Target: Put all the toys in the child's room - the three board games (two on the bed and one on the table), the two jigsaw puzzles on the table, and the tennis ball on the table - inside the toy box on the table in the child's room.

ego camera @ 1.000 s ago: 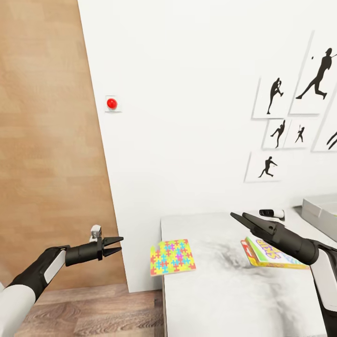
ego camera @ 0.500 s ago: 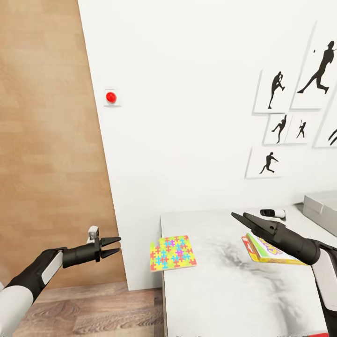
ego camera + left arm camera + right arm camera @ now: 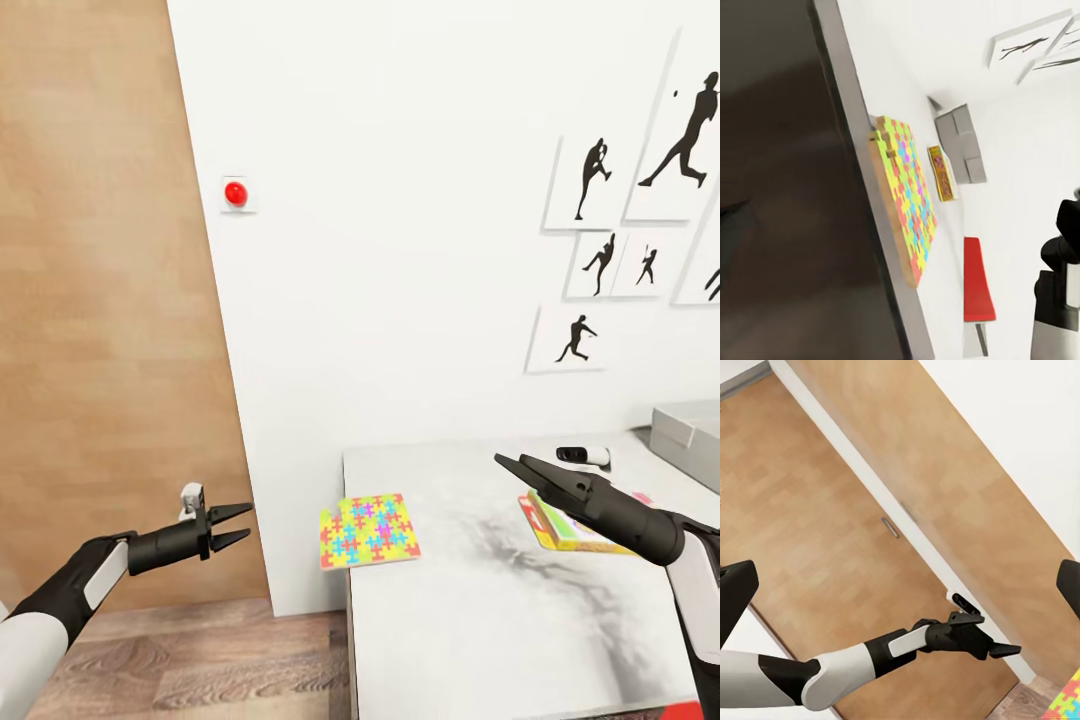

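Note:
A many-coloured jigsaw puzzle (image 3: pixel 368 530) lies flat on the white table (image 3: pixel 480 620), hanging a little over its left edge. The same jigsaw puzzle (image 3: pixel 907 206) appears in the left wrist view. A yellow-green flat box (image 3: pixel 556 527) lies further right, partly behind my right gripper (image 3: pixel 510 465), which hovers open above the table. The grey toy box (image 3: pixel 690 435) stands at the table's far right. My left gripper (image 3: pixel 240 522) is open and empty, held off the table's left side in front of the wooden door.
A wooden door (image 3: pixel 100 300) fills the left, beside a white wall with a red button (image 3: pixel 236 193) and framed silhouettes. A small white-and-black camera sits on my right gripper's wrist. Something red (image 3: pixel 690 710) sits at the table's near right corner.
The head view has shifted slightly, so wall and table sit a little differently. My left gripper has drifted a little down and left. Both grippers stay open.

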Controlling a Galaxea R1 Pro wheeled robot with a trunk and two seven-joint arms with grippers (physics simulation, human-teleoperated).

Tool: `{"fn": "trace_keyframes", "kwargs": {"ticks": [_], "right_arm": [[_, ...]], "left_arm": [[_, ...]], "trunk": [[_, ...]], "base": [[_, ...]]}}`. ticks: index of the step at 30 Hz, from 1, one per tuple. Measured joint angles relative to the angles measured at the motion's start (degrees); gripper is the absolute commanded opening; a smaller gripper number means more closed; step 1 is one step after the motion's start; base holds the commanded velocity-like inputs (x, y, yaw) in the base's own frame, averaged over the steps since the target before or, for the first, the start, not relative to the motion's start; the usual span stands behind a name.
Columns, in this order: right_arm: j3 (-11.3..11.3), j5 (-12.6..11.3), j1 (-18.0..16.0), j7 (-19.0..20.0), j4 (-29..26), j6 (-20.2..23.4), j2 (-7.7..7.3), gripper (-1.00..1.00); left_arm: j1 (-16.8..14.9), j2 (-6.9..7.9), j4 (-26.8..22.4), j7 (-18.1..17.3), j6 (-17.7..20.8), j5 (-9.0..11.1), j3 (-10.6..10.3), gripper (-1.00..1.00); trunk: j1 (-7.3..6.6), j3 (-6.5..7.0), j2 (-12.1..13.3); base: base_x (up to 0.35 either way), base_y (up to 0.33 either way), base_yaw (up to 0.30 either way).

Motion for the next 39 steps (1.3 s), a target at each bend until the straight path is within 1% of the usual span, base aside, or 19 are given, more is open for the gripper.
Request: {"fn": "trace_keyframes", "kwargs": {"ticks": [5,18,39], "right_arm": [[0.0,0.0,0.0,0.0,0.0,0.0,0.18,1.00],[0.0,0.1,0.0,0.0,0.0,0.0,-0.24,1.00],[0.0,0.1,0.0,0.0,0.0,0.0,-0.16,1.00]], "left_arm": [[0.0,-0.16,0.2,0.1,0.0,0.0,0.2,1.00],[0.0,-0.34,0.2,0.1,0.0,0.0,0.2,1.00],[0.0,-0.35,0.3,0.0,0.1,0.0,0.2,1.00]], "trunk": [[1.10,-0.90,-2.0],[3.95,-3.23,-7.2],[3.96,-3.24,-7.2]], "base": [[0.000,0.000,0.000],[0.000,0.000,0.000],[0.000,-0.009,0.000]]}}
